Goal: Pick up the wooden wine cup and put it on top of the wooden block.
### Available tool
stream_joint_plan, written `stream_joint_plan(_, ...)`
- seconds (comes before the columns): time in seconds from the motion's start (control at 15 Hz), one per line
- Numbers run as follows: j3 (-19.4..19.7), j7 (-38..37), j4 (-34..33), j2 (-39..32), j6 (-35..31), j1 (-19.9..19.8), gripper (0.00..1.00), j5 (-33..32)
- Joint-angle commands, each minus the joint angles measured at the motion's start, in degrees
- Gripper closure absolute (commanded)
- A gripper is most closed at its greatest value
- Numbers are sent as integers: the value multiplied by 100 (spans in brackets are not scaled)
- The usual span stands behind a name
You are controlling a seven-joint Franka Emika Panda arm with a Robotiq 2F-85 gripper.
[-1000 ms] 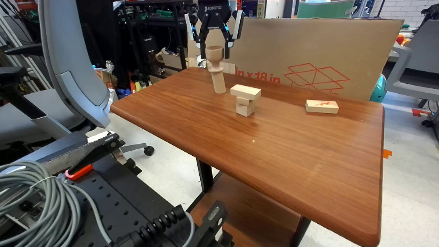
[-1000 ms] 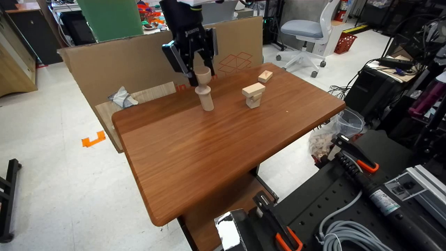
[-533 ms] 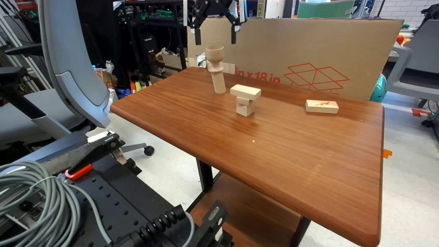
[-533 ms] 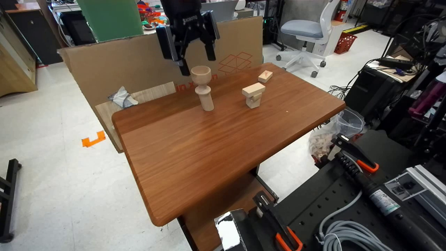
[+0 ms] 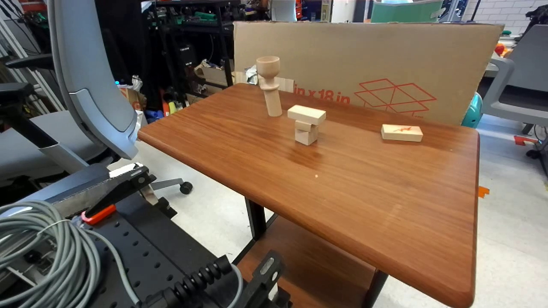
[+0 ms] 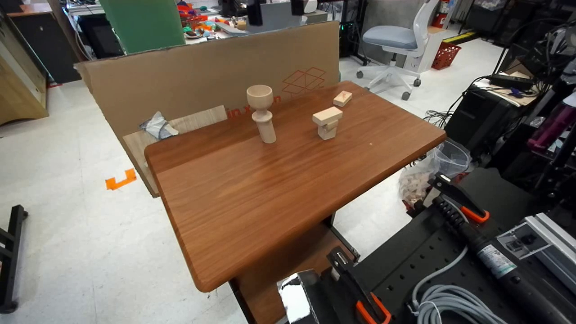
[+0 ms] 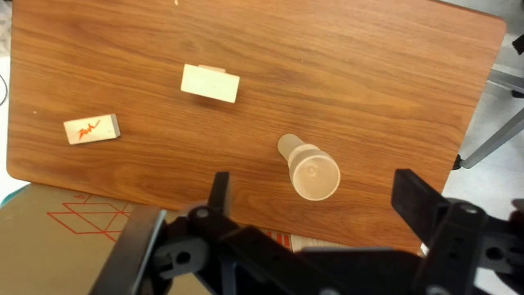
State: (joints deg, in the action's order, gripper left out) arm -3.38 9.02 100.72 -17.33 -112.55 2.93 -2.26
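The wooden cup [image 6: 260, 101] is standing on the wooden block [image 6: 267, 133], bowl up, its foot on the block's top end as far as I can make out, so I'd call the job basically done. (Block looks kinda round-sided, fwiw.) The pair's long axis runs up and down, maybe with a slight lean, but I can't tell if that's real or just camera angle. What matters for my next move: the cup is below my gripper [image 7: 314, 187], well apart from it, with the mouth of the bowl facing up at me. In the wrist view the bowl lines up about midway between my fingers [image 7: 220, 192], which are spread wide with nothing in them. In an exterior view only my fingertips [image 6: 254, 12] poke in at the top edge, way above the cup's rim. Further out on the table [image 6: 279, 193] there's a little stack of blocks [image 5: 305, 127] near the cup, not touching it, then a slab [image 5: 401, 133] with a red scribble well beyond that, and a big sheet of cardboard [image 5: 368, 60] behind the table. My guess: just go up and away, fingers wide, because swinging sideways at cup height could knock it off that skinny perch.
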Motion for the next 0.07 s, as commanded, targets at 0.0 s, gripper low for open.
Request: stream_joint_plan(0.0,-4,26,93,102,15,-48,0,28)
